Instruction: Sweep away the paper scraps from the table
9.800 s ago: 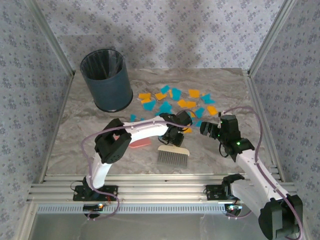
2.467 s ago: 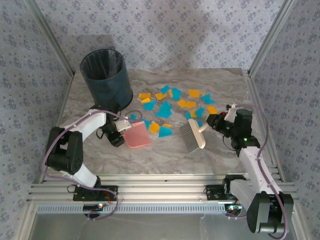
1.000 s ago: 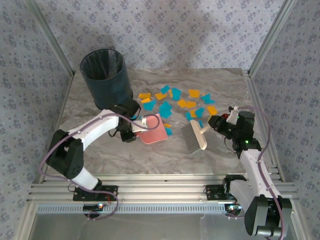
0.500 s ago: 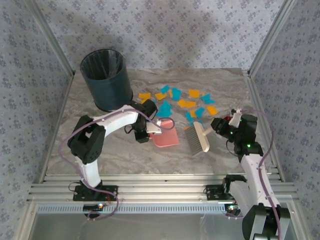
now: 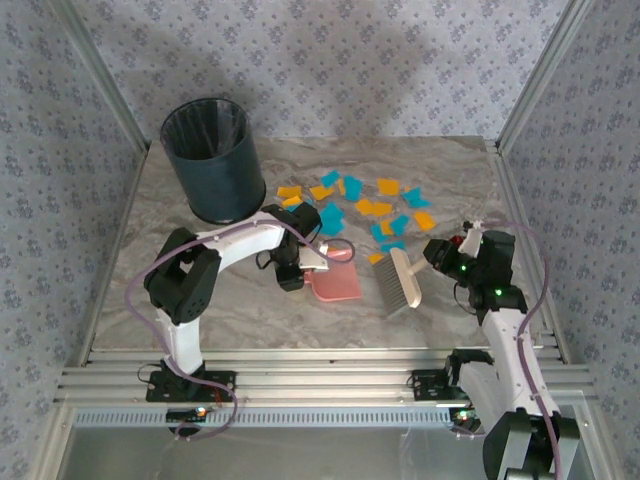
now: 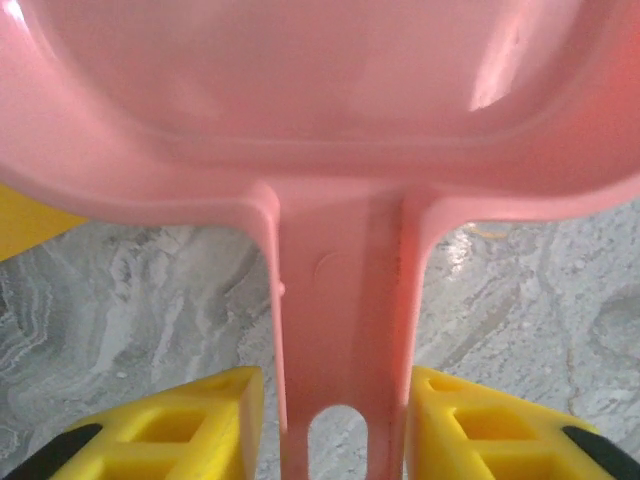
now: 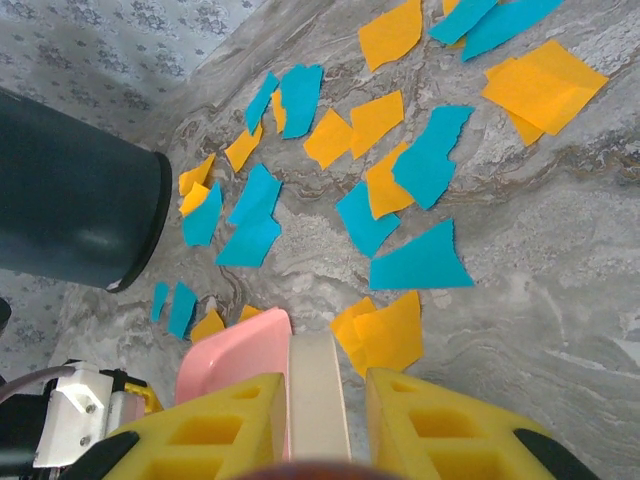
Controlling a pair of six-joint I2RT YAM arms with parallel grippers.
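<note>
Currently setting up sweep. Right gripper [image 7: 318, 385] clamping brush [image 5: 403, 283] handle. Left gripper [image 6: 335, 395] fingers flanking pan [image 5: 340, 287] handle; cannot tell whether gripping. Scraps [image 7: 420, 262] lying mid-table [image 5: 200, 300], mostly beyond pan. Judging best: pressing pan lip flat, brushing short strokes toward pan.

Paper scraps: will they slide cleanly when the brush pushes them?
Probably light and floppy: the paper scraps lie thin and flat, so some may slip under the brush bristles. Overlapping ones likely move as a clump. The smooth table should offer little drag.
</note>
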